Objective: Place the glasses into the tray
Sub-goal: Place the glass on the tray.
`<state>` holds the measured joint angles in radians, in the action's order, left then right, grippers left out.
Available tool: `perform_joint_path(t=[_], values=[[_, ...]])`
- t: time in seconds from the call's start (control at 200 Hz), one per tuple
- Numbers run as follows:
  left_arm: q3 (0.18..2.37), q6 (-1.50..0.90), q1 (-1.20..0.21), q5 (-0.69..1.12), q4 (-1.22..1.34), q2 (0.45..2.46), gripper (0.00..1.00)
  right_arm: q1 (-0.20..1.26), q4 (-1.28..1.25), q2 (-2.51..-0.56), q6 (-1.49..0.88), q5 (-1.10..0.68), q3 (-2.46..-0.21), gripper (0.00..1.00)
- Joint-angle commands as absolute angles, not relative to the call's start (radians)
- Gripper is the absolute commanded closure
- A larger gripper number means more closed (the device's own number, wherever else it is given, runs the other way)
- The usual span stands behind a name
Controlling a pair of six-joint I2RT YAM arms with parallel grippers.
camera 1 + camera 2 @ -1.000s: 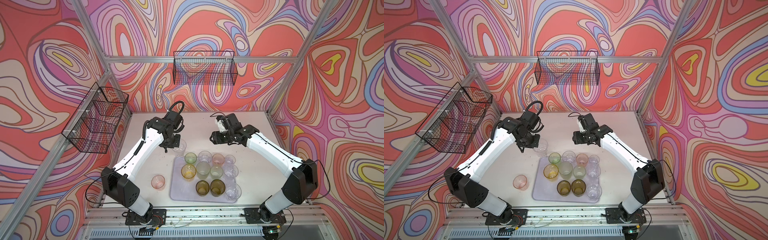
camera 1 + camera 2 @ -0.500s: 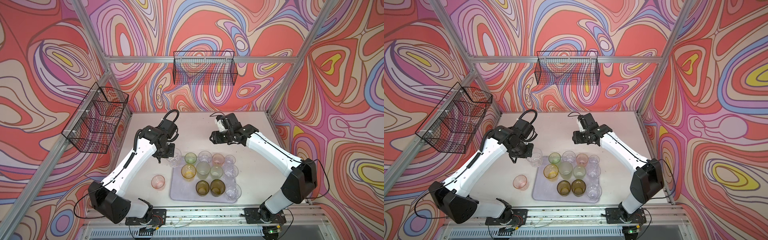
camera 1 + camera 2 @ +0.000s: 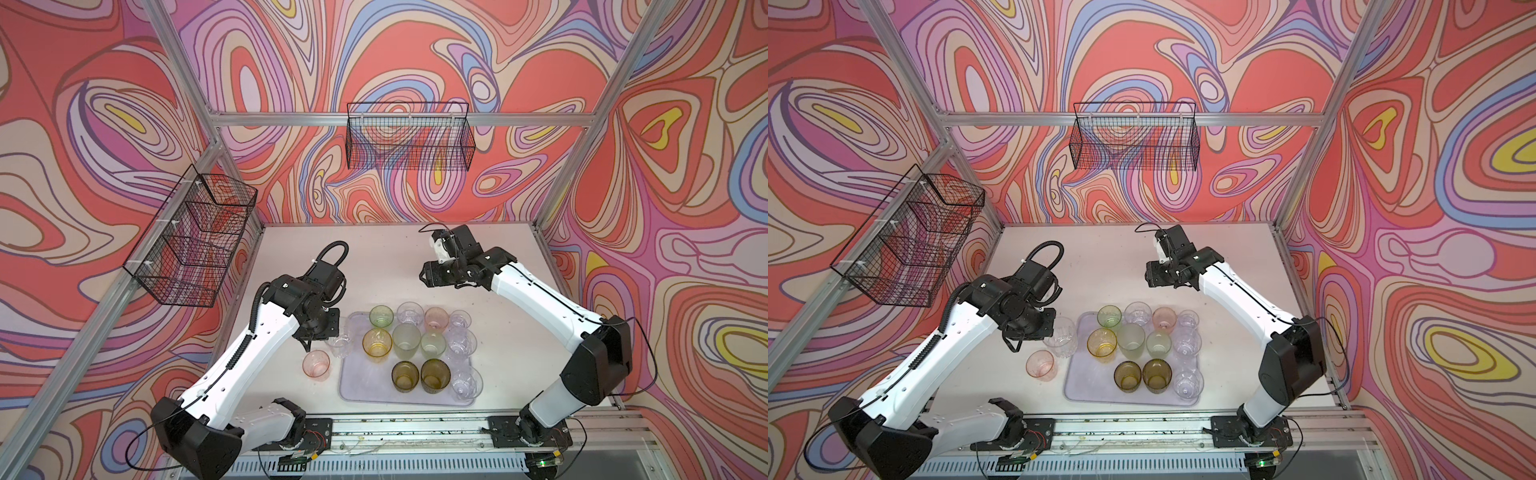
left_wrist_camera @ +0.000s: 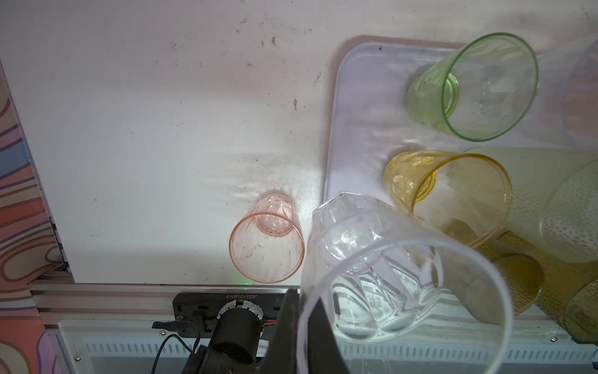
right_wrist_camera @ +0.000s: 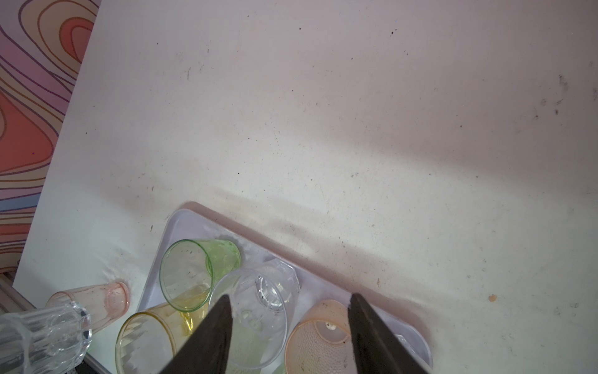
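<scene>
White tabletop [image 3: 374, 257], left jaws pinching clear glass [image 3: 341, 349], right jaws parted (holding nothing)

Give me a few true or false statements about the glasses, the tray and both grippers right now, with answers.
1. The left gripper holds a clear glass. True.
2. Every pink glass is in the tray. False: one pink glass stands on the table beside it.
3. The right gripper grips a glass. False: it is open and empty.
4. Two olive-brown glasses stand side by side in the tray. True.
</scene>
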<state>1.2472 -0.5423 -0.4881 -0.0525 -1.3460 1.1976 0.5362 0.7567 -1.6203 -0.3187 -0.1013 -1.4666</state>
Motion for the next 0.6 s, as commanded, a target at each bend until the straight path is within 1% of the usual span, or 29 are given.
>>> perform_joint_path(t=[0.0,0.265,0.596], values=[[1.219,-0.602,-0.509,-0.050,-1.388,1.157,1.00,0.531,0.769,-1.632,-0.307,-0.089,-1.489,0.40],[1.130,-0.712,-0.621,-0.053,-1.357,1.103,1.00,0.531,0.794,-1.640,-0.308,-0.084,-1.515,0.40],[1.029,-0.802,-0.688,-0.045,-1.291,1.033,1.00,0.531,0.801,-1.647,-0.308,-0.096,-1.529,0.40]])
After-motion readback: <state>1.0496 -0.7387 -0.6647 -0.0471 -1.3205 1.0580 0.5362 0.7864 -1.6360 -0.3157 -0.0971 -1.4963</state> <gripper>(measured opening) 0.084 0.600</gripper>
